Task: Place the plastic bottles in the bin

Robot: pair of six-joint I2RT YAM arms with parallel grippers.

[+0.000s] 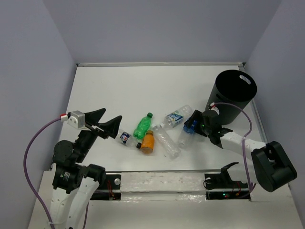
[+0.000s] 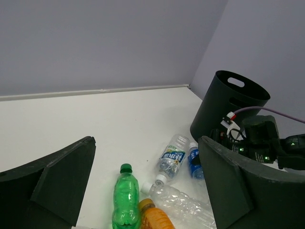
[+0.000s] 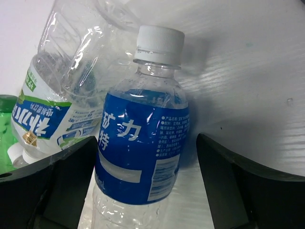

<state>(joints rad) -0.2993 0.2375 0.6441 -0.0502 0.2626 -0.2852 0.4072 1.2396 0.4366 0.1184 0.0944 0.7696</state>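
blue-label bottle [image 3: 143, 143]: I read white characters "矿力" above "特" and a partial "mL" near the lower edge. The fine print is too small for me.
clear bottle [image 3: 45, 112]: white characters on a blue band, and I cannot make them out.

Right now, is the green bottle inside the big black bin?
No, the green bottle lies on the table, well left of the bin.

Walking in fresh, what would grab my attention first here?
Probably the bright green bottle and orange bottle lying among clear bottles mid-table, then the tall black bin standing at the far right. Next, the right gripper open astride a blue-labelled bottle near the bin, while the left gripper hangs open at the left.
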